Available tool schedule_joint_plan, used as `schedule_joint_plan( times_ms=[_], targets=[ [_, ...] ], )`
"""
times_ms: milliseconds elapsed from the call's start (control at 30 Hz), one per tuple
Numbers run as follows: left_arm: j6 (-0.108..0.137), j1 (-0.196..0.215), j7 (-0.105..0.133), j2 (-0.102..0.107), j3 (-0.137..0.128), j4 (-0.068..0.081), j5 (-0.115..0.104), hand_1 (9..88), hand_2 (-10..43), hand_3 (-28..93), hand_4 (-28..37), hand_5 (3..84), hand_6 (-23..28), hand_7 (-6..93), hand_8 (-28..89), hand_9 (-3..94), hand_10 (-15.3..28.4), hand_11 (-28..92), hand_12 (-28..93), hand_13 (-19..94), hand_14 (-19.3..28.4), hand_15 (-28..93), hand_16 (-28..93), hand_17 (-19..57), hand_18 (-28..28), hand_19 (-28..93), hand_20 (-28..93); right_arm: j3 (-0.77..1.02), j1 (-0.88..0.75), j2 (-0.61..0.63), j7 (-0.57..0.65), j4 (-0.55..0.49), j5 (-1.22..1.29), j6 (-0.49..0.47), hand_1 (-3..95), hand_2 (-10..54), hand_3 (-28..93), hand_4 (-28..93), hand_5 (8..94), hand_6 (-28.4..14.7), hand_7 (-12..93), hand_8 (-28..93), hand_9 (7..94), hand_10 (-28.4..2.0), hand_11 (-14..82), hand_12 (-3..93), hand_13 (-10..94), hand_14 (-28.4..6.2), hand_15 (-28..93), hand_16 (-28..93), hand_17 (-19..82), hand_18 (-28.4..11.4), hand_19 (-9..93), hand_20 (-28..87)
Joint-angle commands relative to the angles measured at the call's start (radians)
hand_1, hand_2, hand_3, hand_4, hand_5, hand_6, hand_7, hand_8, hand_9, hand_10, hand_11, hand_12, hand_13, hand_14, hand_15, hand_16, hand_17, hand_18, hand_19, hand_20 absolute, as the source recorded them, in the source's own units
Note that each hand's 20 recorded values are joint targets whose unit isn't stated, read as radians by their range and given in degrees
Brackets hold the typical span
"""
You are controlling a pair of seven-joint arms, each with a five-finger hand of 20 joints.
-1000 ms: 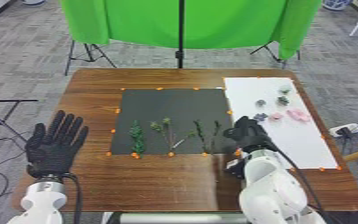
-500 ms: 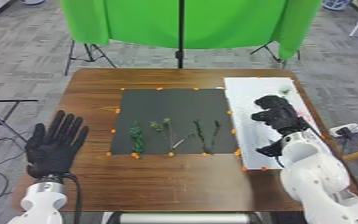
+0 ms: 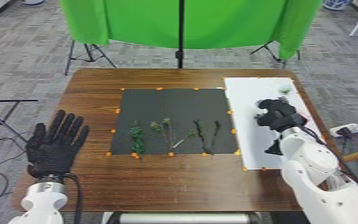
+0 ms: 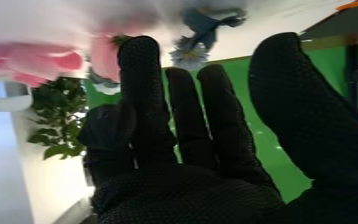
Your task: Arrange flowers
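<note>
The right arm comes in from the bottom edge of the head view and slants forward and inward, setting the right hand above the white rectangular sheet on the brown wooden table. In the right wrist view this hand is open, its longer fingers stretched out nearly straight, one beside them more bent, and the thumb raised well apart. The left hand is held open above the table beside the black rectangular mat, fingers fanned and pointing toward the far edge.

A large pink flower, a smaller pink bloom and a blue-grey flower are near the right hand's fingertips; the fingers partly cover the smaller bloom. Whether any of them touches the glove is hard to tell. A pale green flower head lies farther along the sheet, small and indistinct. On the mat are a bushy dark green stem, a branched stem with lighter tips and two slim green stems, their finer parts hard to make out.
</note>
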Motion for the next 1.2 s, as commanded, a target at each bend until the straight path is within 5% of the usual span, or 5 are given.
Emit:
schedule_joint_plan(
  times_ms=[33,367,533,933,1200],
  targets=[
    [-0.004,0.009,-0.004,-0.006,0.012,0.0,-0.004,27.6,17.0,76,-28.3,45.4,9.3,11.2,-10,39.5,15.3,19,8,29,15.5,33,-8,-8.2,13.8,34,10,-0.013,0.032,-0.007,0.01,0.022,-0.052,-0.103,43.7,-9.5,88,-28,46.9,-2.4,21,-16,47.1,-12.2,15.2,12.4,51,-14.4,65,16,28,-25.1,92,57],
    [-0.007,0.009,-0.007,-0.006,0.012,-0.001,-0.004,27.5,17.0,76,-28.3,45.3,9.2,11.2,-10,39.5,15.3,19,8,29,15.5,33,-8,-8.2,13.8,34,10,-0.032,-0.01,-0.005,-0.068,0.033,-0.089,-0.05,54.8,-9.5,70,-28,66.4,2.3,21,-15,71.1,-10.2,16.3,15.6,64,-10.4,55,32,30,-24.4,91,56],
    [-0.003,0.002,-0.011,-0.009,0.012,0.002,0.0,27.6,17.0,76,-28.3,45.3,9.3,11.2,-10,39.4,15.3,19,8,29,15.5,33,-8,-8.2,13.8,34,10,-0.073,0.0,-0.007,-0.064,0.045,-0.117,0.038,59.5,-9.5,66,-28,77.2,1.4,28,-3,86.0,-9.9,5.4,31.3,68,-9.2,51,38,31,-23.7,90,55],
    [0.006,0.009,0.002,-0.008,-0.008,0.008,0.005,27.6,16.9,76,-28.3,45.3,9.2,11.1,-10,39.3,15.2,19,8,29,15.4,33,-8,-8.2,13.8,34,10,-0.298,0.184,-0.083,-0.045,-0.089,-0.09,0.182,59.3,-9.5,73,-28,80.9,-0.4,29,0,89.6,-10.4,5.3,33.3,71,-8.6,47,41,32,-23.6,88,50],
    [0.005,-0.006,0.03,0.014,-0.001,0.015,0.013,27.5,16.9,76,-28.3,45.1,9.1,10.8,-10,39.0,15.1,19,8,28,15.1,33,-8,-7.9,13.5,33,10,-0.515,0.345,-0.293,-0.233,0.027,-0.138,0.074,58.7,-9.5,74,-28,80.6,-0.9,30,2,88.6,-11.0,5.4,33.9,70,-8.6,47,42,32,-23.7,88,49]
  ],
)
